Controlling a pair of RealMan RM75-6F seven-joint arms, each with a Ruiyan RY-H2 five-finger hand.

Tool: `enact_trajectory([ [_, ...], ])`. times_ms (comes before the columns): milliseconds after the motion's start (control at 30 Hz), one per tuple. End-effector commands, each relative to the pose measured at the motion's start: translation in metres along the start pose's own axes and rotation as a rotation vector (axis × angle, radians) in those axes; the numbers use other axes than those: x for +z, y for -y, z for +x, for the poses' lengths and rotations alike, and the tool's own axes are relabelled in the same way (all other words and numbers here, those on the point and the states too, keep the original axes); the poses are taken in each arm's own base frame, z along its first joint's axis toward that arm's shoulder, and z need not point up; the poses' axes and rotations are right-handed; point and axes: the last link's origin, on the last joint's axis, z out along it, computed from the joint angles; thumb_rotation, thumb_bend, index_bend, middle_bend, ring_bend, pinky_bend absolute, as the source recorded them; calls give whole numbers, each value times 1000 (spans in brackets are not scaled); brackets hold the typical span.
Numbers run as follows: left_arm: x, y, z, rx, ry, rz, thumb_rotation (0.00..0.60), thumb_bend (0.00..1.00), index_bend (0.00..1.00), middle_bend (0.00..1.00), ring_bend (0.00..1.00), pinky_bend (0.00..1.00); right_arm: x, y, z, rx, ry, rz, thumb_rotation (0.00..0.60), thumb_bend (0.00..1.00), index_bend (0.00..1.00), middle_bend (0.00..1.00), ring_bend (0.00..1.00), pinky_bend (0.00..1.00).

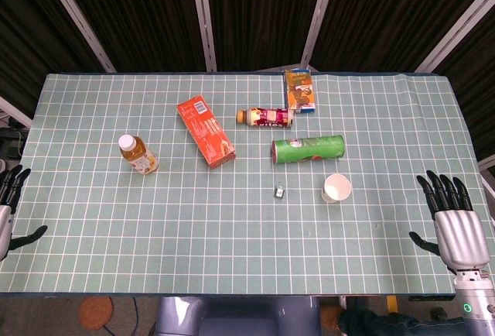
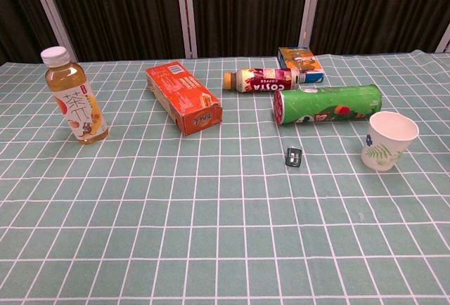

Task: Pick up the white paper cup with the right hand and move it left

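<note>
White cup (image 1: pixel 337 188) upright on the green grid cloth (image 1: pixel 232 243), toward the table's right side, untouched.

Just behind it a green tube (image 1: pixel 308 149) lies on its side; a small dark clip (image 1: pixel 278 192) sits near the cup's left. Further back lie a coffee bottle (image 1: pixel 265 117) and a blue-orange carton (image 1: pixel 300 90). An orange box (image 1: pixel 206 132) lies mid-table, and a tea bottle (image 1: pixel 137 154) stands well to the left. Right hand (image 1: pixel 452 216) hovers above the table near its right edge, well apart from the cup, fingers spread, holding nothing. Left hand (image 1: pixel 9 200) shows at the left edge, fingers apart, also empty.
</note>
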Motion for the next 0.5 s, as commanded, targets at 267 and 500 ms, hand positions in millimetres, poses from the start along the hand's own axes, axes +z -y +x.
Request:
enact_trajectory([
  [267, -1, 0, 8, 9, -9, -2, 600, 0, 0, 0, 0, 0, 7, 27, -22, -134, 60, 156, 600, 0, 0, 0, 0, 0],
  [500, 2, 2, 10, 32, -9, 17, 600, 0, 0, 0, 0, 0, 31, 77, -44, -415, 30, 455, 600, 0, 0, 0, 0, 0],
])
